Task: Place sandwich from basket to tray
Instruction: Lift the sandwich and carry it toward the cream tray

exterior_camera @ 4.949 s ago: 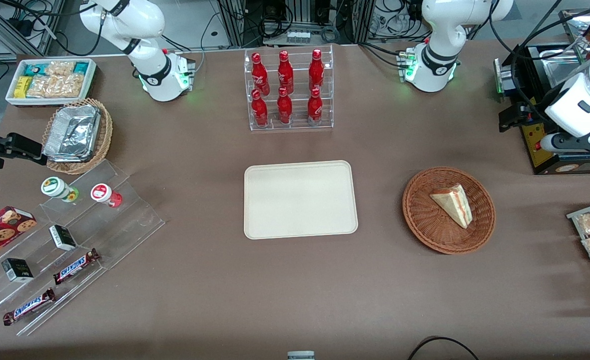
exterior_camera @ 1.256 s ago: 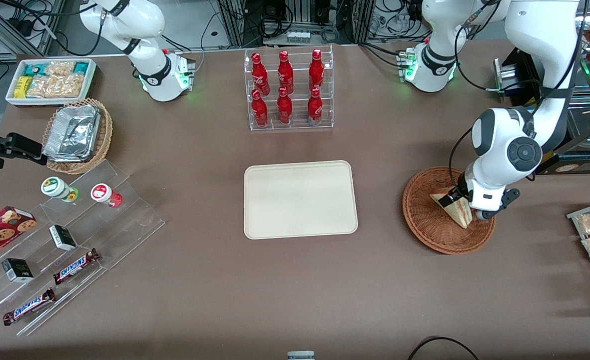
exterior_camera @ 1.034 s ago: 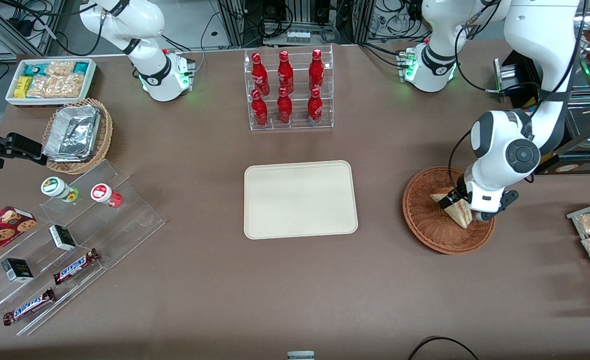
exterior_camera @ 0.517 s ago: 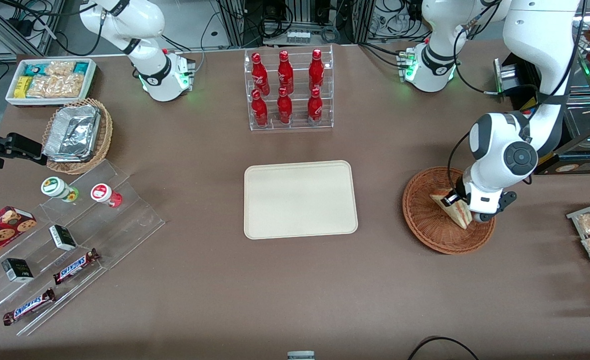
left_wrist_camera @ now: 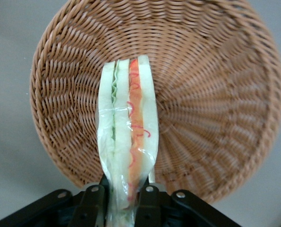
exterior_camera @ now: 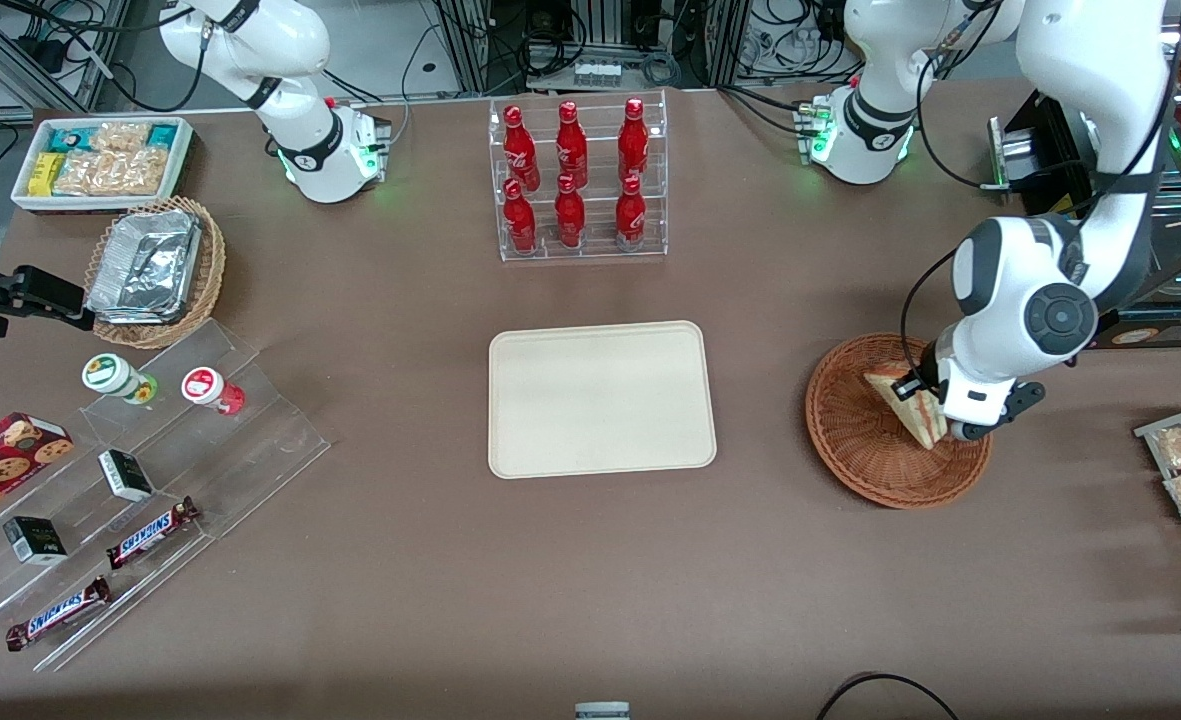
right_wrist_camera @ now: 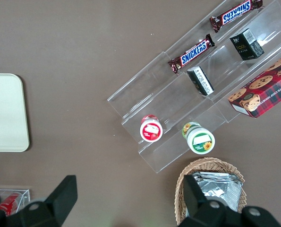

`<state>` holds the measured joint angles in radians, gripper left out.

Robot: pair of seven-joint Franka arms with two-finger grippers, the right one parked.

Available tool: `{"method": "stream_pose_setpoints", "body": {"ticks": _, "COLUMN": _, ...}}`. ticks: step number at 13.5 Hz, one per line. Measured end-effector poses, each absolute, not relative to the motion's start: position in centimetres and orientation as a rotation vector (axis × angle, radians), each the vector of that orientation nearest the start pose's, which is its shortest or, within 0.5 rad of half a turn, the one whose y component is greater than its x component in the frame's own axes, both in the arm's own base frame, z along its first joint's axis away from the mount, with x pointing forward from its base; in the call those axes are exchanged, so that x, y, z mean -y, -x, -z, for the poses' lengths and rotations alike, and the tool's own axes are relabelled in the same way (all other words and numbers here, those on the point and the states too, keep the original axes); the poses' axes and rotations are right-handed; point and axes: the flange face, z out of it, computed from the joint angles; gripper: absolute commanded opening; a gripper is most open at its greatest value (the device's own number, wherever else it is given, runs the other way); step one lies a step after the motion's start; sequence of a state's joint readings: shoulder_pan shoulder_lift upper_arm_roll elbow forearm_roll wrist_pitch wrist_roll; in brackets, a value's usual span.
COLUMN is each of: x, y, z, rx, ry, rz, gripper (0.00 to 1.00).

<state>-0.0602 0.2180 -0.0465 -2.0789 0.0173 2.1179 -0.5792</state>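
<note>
The left arm's black two-finger gripper (left_wrist_camera: 123,203) hangs over the round reddish-brown woven wicker basket (exterior_camera: 855,440), toward the working arm's end of the brown table (exterior_camera: 550,580), with its fingers (left_wrist_camera: 94,204) pinching the small clear-wrapped triangular sandwich wedge of white bread with red and green filling (left_wrist_camera: 127,151). In the wrist view the sandwich stands on edge between the two fingers, filling layers facing the camera, the wicker weave of the basket (left_wrist_camera: 216,94) spread out beneath it; the pictures do not settle whether its lower point touches the weave. From the front the wedge (exterior_camera: 903,400) shows tilted above the basket's inner area, partly covered by the white wrist housing. The flat cream-beige rectangular tray with rounded corners (exterior_camera: 600,398) lies at mid-table, well apart from the basket, nothing on it. Farther from the front camera than the tray stands a clear acrylic rack of red bottles (exterior_camera: 576,180). Toward the parked arm's end of the table: a lighter wicker basket holding foil containers (exterior_camera: 155,268), a white bin of snack packets (exterior_camera: 102,160), and a stepped clear acrylic display (exterior_camera: 165,470) carrying small cups, dark boxes and Snickers bars (exterior_camera: 150,531)
</note>
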Motion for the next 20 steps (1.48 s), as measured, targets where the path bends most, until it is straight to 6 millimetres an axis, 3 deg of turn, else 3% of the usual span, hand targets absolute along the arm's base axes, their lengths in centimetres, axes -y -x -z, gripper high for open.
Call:
{"method": "stream_pose_setpoints", "body": {"ticks": 3, "x": 11.1, "y": -56.5, "z": -34.5, "rx": 0.539, "ry": 3.017, "rz": -0.251, "gripper": 0.0}}
{"method": "stream_pose_setpoints", "body": {"ticks": 9, "x": 24.8, "y": -54.9, "z": -34.8, "rx": 0.243, "ry": 3.096, "rz": -0.246, "gripper": 0.0}}
{"method": "stream_pose_setpoints", "body": {"ticks": 14, "x": 37.2, "y": -53.6, "z": -31.8, "rx": 0.111, "ry": 3.118, "rz": -0.261, "gripper": 0.0}}
{"method": "stream_pose_setpoints", "body": {"ticks": 17, "x": 42.6, "y": -52.9, "z": -29.0, "rx": 0.083, "ry": 3.113, "rz": -0.269, "gripper": 0.0}}
{"method": "stream_pose_setpoints", "body": {"ticks": 20, "x": 47.2, "y": -51.7, "z": -27.6, "rx": 0.077, "ry": 3.127, "rz": -0.242, "gripper": 0.0}}
